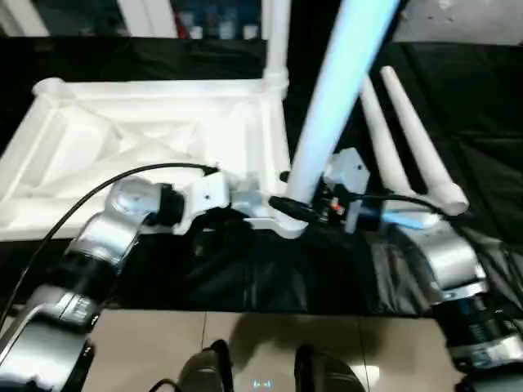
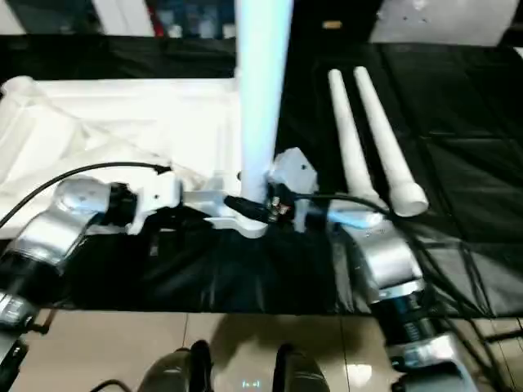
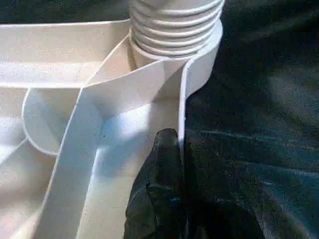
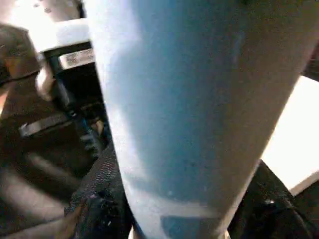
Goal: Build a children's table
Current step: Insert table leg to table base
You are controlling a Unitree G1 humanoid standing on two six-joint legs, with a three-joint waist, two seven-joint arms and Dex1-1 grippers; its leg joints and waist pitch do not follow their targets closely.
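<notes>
Leg-fitting under way on the black cloth: the table top lies upside down before me, ribbed underside up, and I stand a leg upright at its near right corner socket. My right gripper is clamped around that leg low on its shaft, the black fingers on either side of the white tube. My left gripper is pinched together on the top's thin side wall just beside the socket, bracing the panel. In the left wrist view the leg's threaded end sits at the socket's mouth with several ridges showing above the rim — by my judgement it is entered but not seated. Another leg already stands at the far right corner, and two spare legs lie side by side on the cloth to my right, near the top but apart from it. The next move, as I read it, calls for turning the held leg down into the socket while keeping it plumb — a tilt could cross the threads — with my left grip holding the top firm.
</notes>
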